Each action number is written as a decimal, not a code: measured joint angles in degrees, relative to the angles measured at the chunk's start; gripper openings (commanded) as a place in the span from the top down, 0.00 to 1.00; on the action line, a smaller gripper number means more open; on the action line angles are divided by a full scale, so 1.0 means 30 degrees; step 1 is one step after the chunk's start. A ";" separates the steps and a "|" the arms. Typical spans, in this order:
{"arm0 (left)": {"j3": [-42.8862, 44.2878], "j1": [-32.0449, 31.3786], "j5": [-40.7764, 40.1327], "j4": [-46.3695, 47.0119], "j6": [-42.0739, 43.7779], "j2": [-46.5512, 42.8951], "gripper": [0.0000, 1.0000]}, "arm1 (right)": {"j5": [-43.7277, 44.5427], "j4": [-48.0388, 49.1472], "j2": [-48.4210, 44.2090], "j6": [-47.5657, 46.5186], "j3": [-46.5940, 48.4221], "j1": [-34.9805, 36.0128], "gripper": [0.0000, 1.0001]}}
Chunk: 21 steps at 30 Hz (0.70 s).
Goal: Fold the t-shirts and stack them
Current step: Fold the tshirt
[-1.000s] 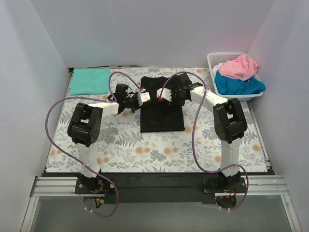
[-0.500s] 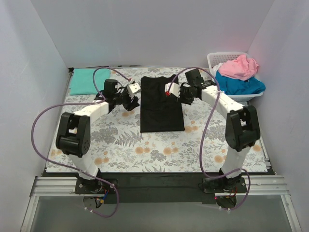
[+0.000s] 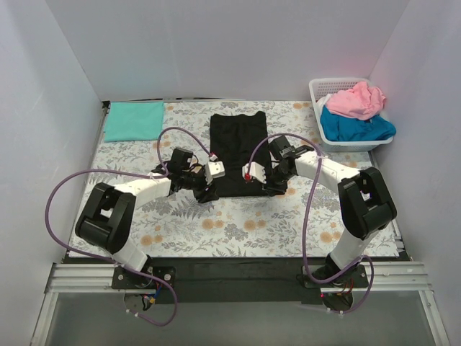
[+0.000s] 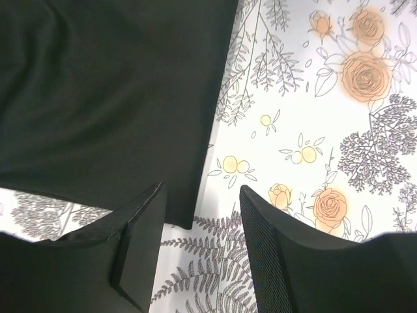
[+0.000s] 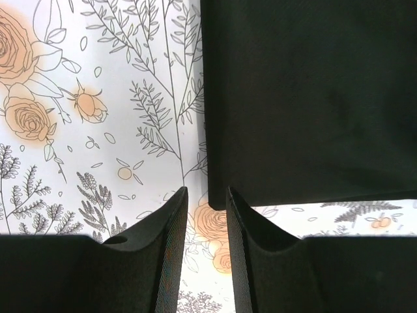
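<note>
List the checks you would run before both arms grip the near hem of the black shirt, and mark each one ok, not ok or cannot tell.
1. Left end effector open: ok, jaws apart, near-left corner of the black shirt between them.
2. Right end effector open: ok, narrow gap lined up on the near-right corner.
3. That shirt flat, a long rectangle: ok.
4. End effectors low enough to pinch the cloth: cannot tell.
5. Mint-green shirt folded at the far left, out of the path: ok.
6. Pink shirt and blue shirt inside the basket: ok.
</note>
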 measured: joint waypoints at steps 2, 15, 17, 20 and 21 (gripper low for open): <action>0.0000 -0.0226 -0.0204 0.0022 0.0007 0.0452 0.53 | 0.0044 0.0204 0.0189 0.0109 -0.0284 -0.0015 0.64; 0.0022 -0.0510 -0.1137 0.0605 0.0918 0.1960 0.78 | 0.0408 0.1960 0.0568 0.0197 -0.1494 -0.0007 0.86; 0.0182 -0.0510 -0.1355 0.0678 0.1137 0.2127 0.87 | 0.0561 0.2229 0.0568 0.0255 -0.1501 -0.0015 0.98; 0.0466 -0.0510 -0.1617 0.0663 0.1290 0.2302 1.00 | 0.0765 0.2441 0.0568 0.0466 -0.1515 -0.0007 0.99; 0.0517 -0.0510 -0.1676 0.0597 0.1326 0.2302 1.00 | 0.0816 0.2455 0.0568 0.0503 -0.1515 -0.0007 0.99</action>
